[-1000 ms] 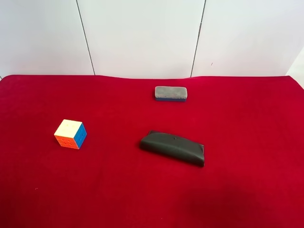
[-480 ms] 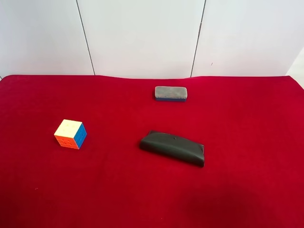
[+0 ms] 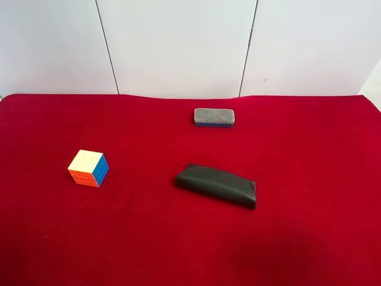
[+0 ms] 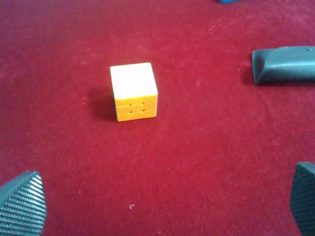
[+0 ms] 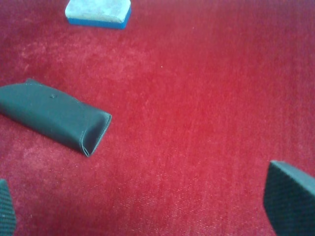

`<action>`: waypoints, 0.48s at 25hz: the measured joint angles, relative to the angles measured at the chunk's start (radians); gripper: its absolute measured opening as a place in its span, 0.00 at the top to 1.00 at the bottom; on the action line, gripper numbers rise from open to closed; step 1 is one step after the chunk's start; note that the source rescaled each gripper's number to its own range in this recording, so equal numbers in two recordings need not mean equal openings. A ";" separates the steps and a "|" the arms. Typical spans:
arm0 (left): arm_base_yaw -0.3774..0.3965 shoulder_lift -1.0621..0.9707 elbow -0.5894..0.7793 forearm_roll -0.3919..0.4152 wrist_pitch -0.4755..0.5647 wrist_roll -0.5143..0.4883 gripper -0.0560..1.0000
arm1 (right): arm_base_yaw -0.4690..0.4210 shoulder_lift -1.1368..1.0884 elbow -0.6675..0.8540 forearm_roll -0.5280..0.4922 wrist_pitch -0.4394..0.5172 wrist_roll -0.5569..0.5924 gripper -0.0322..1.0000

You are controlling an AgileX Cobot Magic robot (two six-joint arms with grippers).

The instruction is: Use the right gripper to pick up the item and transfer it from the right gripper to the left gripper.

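Note:
The puzzle cube (image 3: 88, 168) sits on the red cloth at the exterior high view's left, showing a pale yellow top, an orange face and a blue face. It also shows in the left wrist view (image 4: 134, 91), ahead of my left gripper (image 4: 162, 209), which is open and empty with the tips of both fingers at the frame's corners. My right gripper (image 5: 147, 211) is open and empty over bare cloth. The cube is out of the right wrist view. Neither arm shows in the exterior high view.
A long dark case (image 3: 216, 185) lies near the middle of the cloth; it also shows in the right wrist view (image 5: 54, 115) and the left wrist view (image 4: 284, 65). A grey-topped eraser block (image 3: 214, 117) with a blue base lies farther back, also in the right wrist view (image 5: 98, 11).

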State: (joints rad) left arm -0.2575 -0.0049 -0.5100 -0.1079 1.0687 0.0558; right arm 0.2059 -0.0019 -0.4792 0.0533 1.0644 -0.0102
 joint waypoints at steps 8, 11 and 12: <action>0.000 0.000 0.000 0.006 -0.001 -0.005 0.00 | 0.000 0.000 0.000 0.000 0.000 0.000 0.00; 0.028 0.000 0.000 0.007 -0.001 -0.006 0.00 | 0.000 0.000 0.000 0.000 0.000 0.000 0.00; 0.053 0.000 0.000 0.007 -0.001 -0.006 0.00 | -0.001 0.000 0.000 0.000 0.000 0.000 0.00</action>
State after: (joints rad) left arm -0.2046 -0.0049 -0.5100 -0.1008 1.0678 0.0498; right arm 0.2048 -0.0019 -0.4792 0.0533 1.0644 -0.0102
